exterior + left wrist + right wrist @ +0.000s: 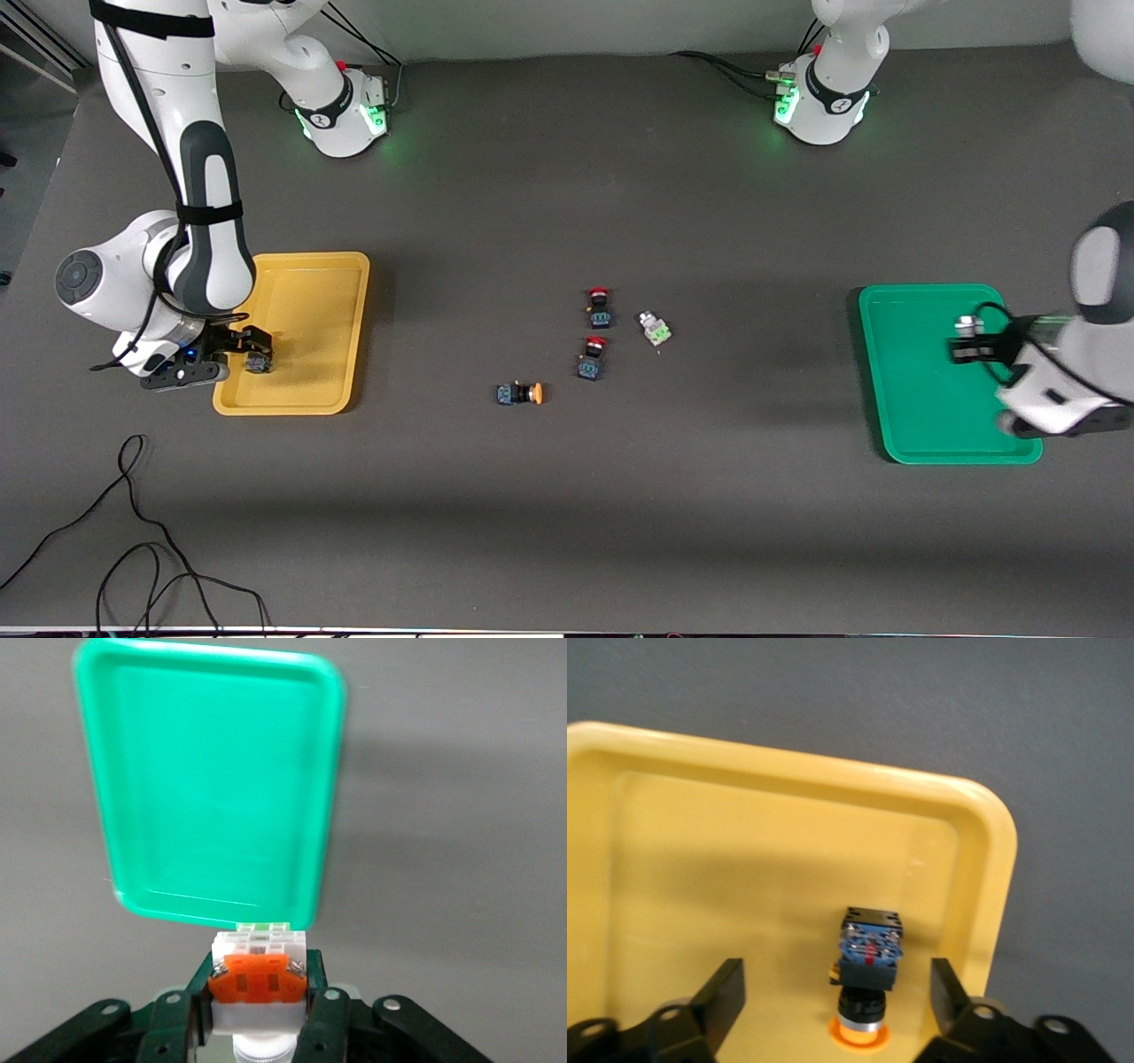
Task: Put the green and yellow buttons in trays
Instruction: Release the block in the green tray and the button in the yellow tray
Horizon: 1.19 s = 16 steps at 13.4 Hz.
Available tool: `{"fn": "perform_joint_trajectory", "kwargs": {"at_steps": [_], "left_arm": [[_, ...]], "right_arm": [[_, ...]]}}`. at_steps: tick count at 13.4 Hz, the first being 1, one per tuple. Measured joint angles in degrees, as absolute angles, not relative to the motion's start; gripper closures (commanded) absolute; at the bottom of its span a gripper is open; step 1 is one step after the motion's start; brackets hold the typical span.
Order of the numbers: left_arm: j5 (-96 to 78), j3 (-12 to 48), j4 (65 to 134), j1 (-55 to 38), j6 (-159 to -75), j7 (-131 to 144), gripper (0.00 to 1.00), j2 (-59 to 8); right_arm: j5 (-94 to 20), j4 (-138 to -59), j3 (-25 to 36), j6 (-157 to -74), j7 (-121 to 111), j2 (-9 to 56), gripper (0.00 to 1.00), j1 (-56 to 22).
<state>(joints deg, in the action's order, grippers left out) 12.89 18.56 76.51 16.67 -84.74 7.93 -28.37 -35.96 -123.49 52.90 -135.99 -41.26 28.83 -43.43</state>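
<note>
Over at the right arm's end of the worktop [567, 532], the right gripper [252, 350] sits low inside the yellow tray [341, 266], its fingers [722, 997] spread wide on either side of a dark-bodied button with an orange-yellow cap [868, 970] that stands in the tray untouched by either finger. At the left arm's end, the left gripper [970, 341] hangs over the green tray [930, 447], clamped firmly onto a whitish switch with an orange-red face [257, 979]. Out in the middle of the worktop lie four loose pieces: a second orange-capped button [521, 393] nearest the front camera, two red-capped switches [595, 332] one just above the other, and a whitish green-faced button [656, 330] just beside them toward the left arm's end. Black cables [133, 549] trail across the worktop's front corner.
</note>
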Motion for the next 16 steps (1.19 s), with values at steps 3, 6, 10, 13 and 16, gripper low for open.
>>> {"fn": "perform_joint_trajectory", "kwargs": {"at_steps": [3, 6, 10, 13, 16], "left_arm": [[14.09, 18.47, 83.15, 22.85, -94.71, 0.79, 1.00, -29.10], [14.26, 18.46, 91.63, 28.06, -106.64, -1.66, 1.00, -30.42], [15.30, 18.50, 99.95, 30.14, -118.81, -1.88, 1.00, -31.80], [15.55, 18.48, 102.03, 31.49, -123.15, -1.89, 1.00, -33.92], [15.78, 18.50, 102.87, 31.93, -124.78, -1.90, 1.00, -35.14]], "right_arm": [[-34.74, -118.10, 53.66, -129.78, -41.35, 28.61, 0.00, -43.69], [-28.28, -106.05, 55.41, -117.97, -41.33, 28.00, 0.00, -43.73], [-26.93, -94.83, 54.96, -109.75, -39.02, 27.45, 0.00, -44.24], [-26.91, -92.93, 50.50, -109.44, -27.53, 27.59, 0.00, -46.00], [-26.78, -90.90, 43.59, -109.49, -11.76, 28.13, 0.00, -47.07]]}}
